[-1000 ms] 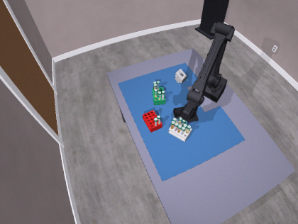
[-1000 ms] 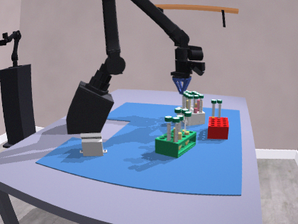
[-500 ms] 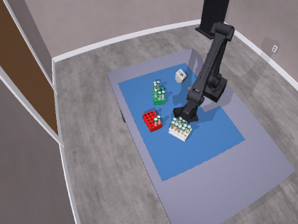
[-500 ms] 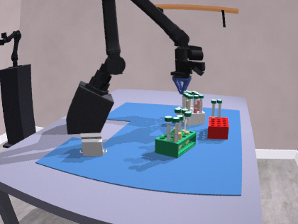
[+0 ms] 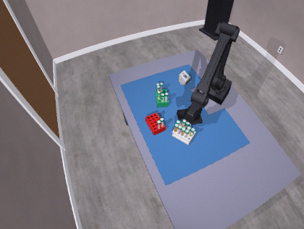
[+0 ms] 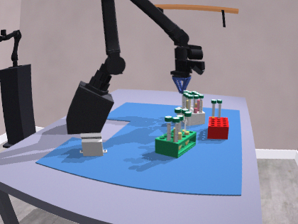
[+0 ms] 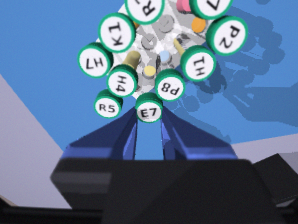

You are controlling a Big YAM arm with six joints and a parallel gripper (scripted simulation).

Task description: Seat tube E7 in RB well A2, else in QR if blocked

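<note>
The black arm's gripper (image 7: 149, 131) hung straight down over the white destination rack (image 5: 183, 136), its blue fingers pinching the green-rimmed, white-topped cap of tube E7 (image 7: 149, 112). In the wrist view the cap sat squarely between the two fingertips, one finger on each flank, at the rack's near edge. Just beside it stood the cap marked R5 (image 7: 108, 106) on one side and the cap marked P8 (image 7: 169, 86) on the other, with H4 (image 7: 122, 81) close behind. From the exterior view the gripper (image 6: 181, 85) sat directly above the cluster of capped tubes in the white rack (image 6: 199, 117), with the green source rack (image 6: 175, 143) nearer the camera and the red quarantine rack (image 6: 218, 128) to its side, all three on the blue mat (image 6: 142, 159) covering the grey tabletop (image 6: 71, 198).
</note>
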